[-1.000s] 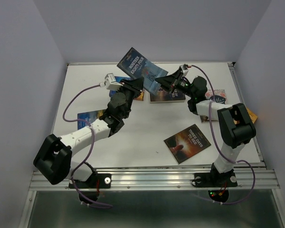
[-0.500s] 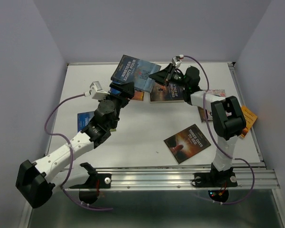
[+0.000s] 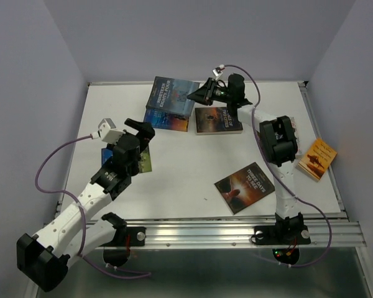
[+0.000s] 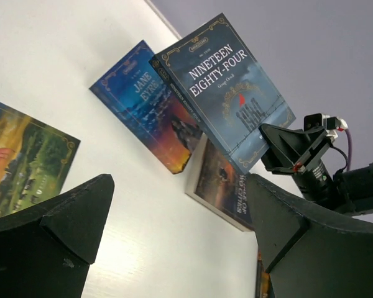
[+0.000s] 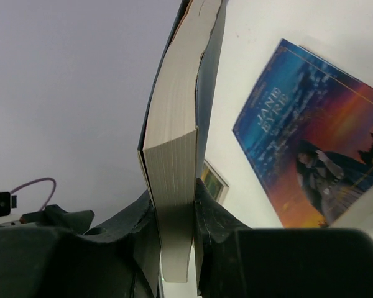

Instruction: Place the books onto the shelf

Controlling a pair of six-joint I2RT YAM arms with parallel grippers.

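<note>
My right gripper [image 3: 196,95] is shut on the dark blue Nineteen Eighty-Four book [image 3: 171,93] and holds it tilted, cover up, off the table at the back. In the right wrist view its pale page edge [image 5: 173,174] sits clamped between the fingers [image 5: 206,214]. Under it the blue-orange Jane Eyre book [image 3: 168,119] lies flat, beside a dark brown book [image 3: 217,119]. My left gripper [image 3: 138,133] stands open with nothing in it, well short of these books. From the left wrist I see the held book [image 4: 230,93] and the right gripper [image 4: 289,149]. The shelf is out of view.
A green and blue book [image 3: 145,162] lies under my left arm. A brown book [image 3: 245,186] lies at the near right. An orange book [image 3: 317,158] hangs over the right edge. Another book [image 3: 287,126] lies behind the right arm.
My left gripper opened, let go of the dark blue book and drew back toward the near left. The right gripper carried the book further back and left.
</note>
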